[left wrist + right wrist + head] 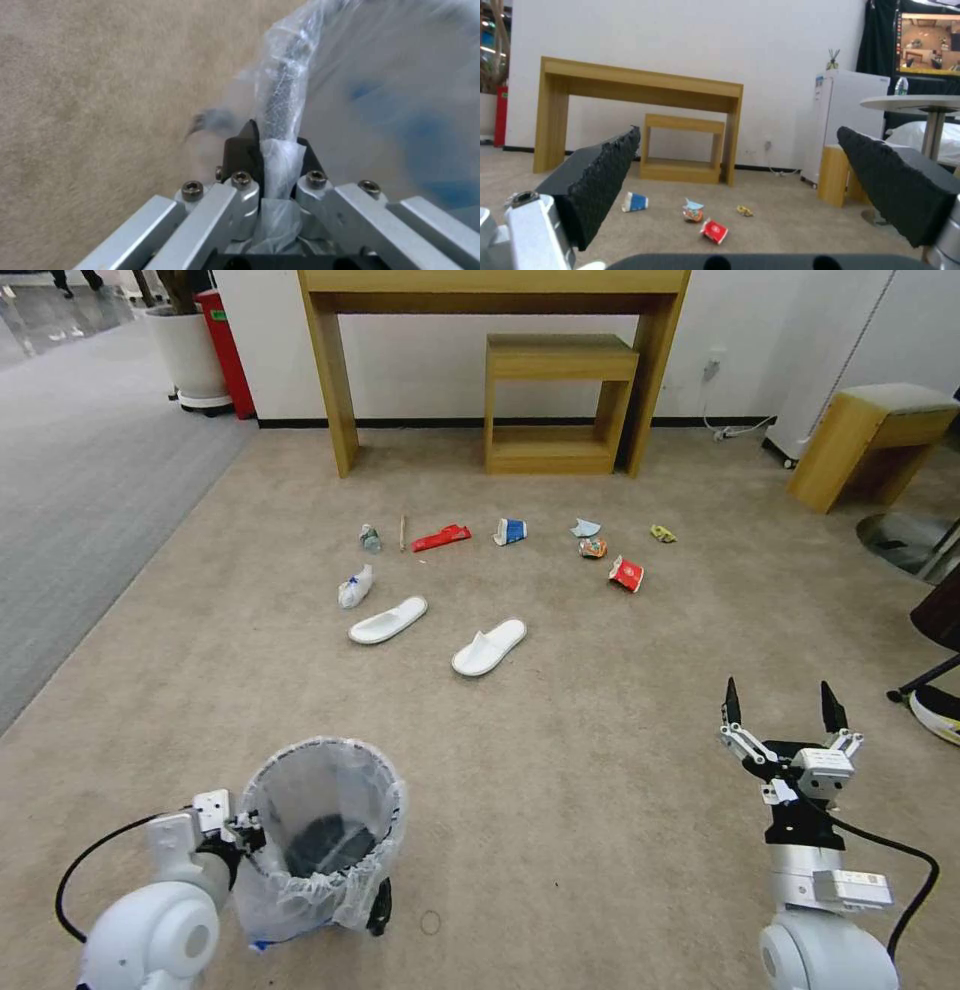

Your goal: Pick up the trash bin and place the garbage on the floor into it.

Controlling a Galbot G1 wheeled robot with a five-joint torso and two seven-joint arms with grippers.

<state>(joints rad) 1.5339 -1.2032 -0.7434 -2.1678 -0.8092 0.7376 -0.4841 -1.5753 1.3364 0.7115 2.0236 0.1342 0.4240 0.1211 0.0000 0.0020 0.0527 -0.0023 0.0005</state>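
The beige floor (620,750) runs to a tall wooden console table (495,290) with a small wooden shelf unit (560,400) beneath it and a padded stool (875,440) to the right. Nearer, the trash bin (320,830) stands at lower left, the left gripper (277,150) clenched on its bag-wrapped rim. The right gripper (780,700) hovers splayed wide over bare carpet. Between them and the furniture lie two white slippers and the garbage: red wrapper (441,537), blue-white cup (510,531), red-white cup (626,573), crushed can (592,547), yellow wrapper (662,534). No lettering is legible.
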